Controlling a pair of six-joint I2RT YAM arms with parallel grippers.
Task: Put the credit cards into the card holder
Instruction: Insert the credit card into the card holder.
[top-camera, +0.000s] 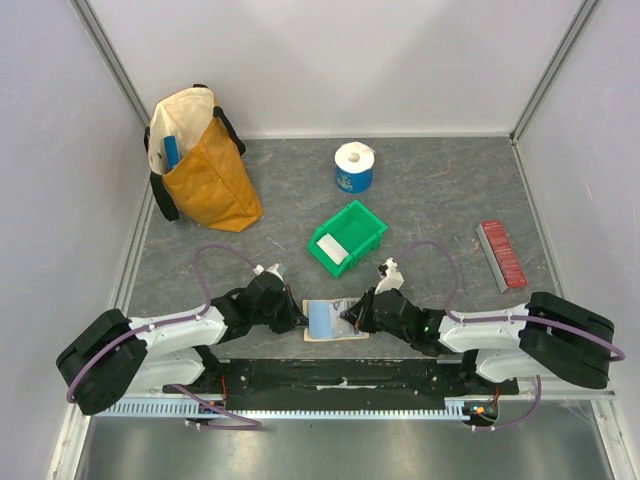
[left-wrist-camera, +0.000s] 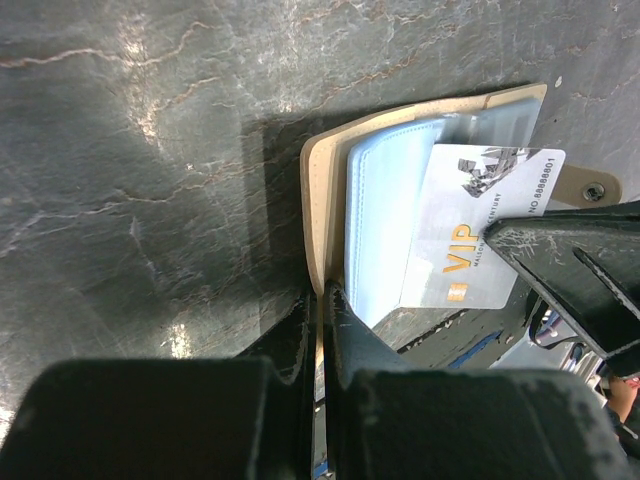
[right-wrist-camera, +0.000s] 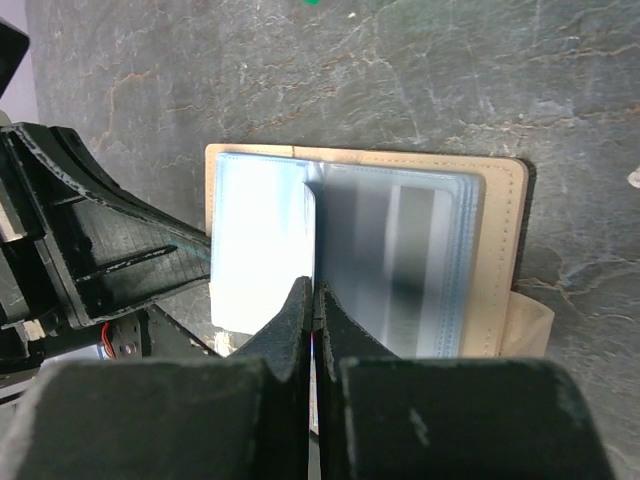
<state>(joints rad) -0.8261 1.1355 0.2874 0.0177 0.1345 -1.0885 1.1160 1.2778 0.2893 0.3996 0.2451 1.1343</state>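
Tan card holder (left-wrist-camera: 318, 200) looks soft; left end effector (left-wrist-camera: 322, 300) pinches its edge. Right end effector (right-wrist-camera: 313, 295) clamps a probably stiff, slick credit card (left-wrist-camera: 470, 230).

White arm shells (top-camera: 170, 335), black joints (top-camera: 100, 365), purple looped cables (top-camera: 205, 262), black ribbed fingers (right-wrist-camera: 285, 340)

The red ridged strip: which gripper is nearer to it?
Right. The right gripper is at the card holder edge facing the red ridged strip; the left gripper is at its opposite edge, farther away.

The white card (left-wrist-camera: 478, 232) bears "VIP" in orange letters.
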